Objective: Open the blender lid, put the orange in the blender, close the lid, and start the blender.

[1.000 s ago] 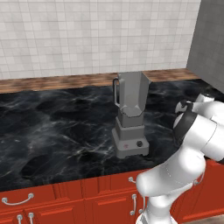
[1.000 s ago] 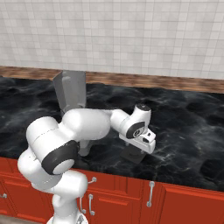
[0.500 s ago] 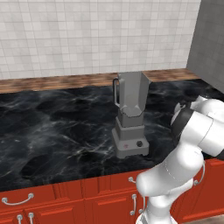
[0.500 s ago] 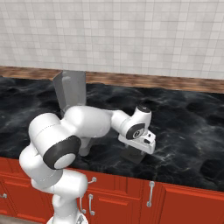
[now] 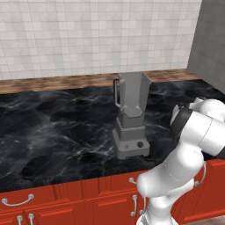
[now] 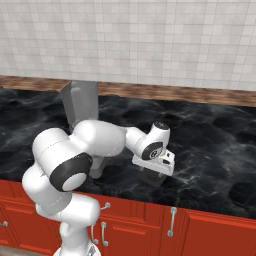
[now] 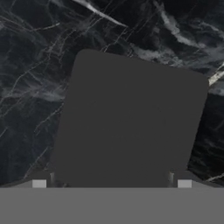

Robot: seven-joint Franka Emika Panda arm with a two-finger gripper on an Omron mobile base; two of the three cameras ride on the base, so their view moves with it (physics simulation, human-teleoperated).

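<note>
The grey blender (image 5: 131, 118) stands on the black marble counter, its tall jar open at the top with no cap on it. In the right base view the jar (image 6: 80, 102) rises behind my arm. My gripper (image 6: 153, 169) hangs low over the counter to the right of the blender, open above the blender lid (image 6: 154, 178). From the hand, the blender lid (image 7: 131, 122) is a flat dark square lying below my fingertips (image 7: 39, 183), on the marble. The orange is out of view.
The marble counter (image 5: 57, 132) stretches wide to the left of the blender. A wooden strip and a tiled wall (image 5: 88, 39) close off the back, a grey wall (image 5: 211, 44) stands at the right, and red cabinet fronts (image 5: 66, 202) run below the front edge.
My gripper has sunk a little toward the counter with nothing in it. The blender has not moved.
</note>
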